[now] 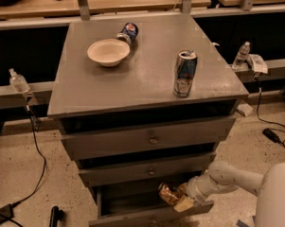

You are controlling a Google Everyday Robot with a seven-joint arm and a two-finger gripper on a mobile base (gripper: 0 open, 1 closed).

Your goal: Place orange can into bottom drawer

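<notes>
Holding the orange can (164, 193) between its closed fingers, the hand (176, 199) sits at the right end of the bottom drawer (132, 218), which is pulled open. The can lies tilted just above the drawer's interior, behind its front panel. The white arm (227, 178) enters from the lower right. On the table (146, 86) stand a bowl (108, 51) and an upright blue-and-silver can (185, 73); a dark blue can (128, 32) lies behind the bowl.

Pincer (174, 198) gripping orange can (165, 192) over bottom drawer (142, 218), bowl (108, 52) L of tall can (185, 74) on cabinet top (142, 86)
</notes>
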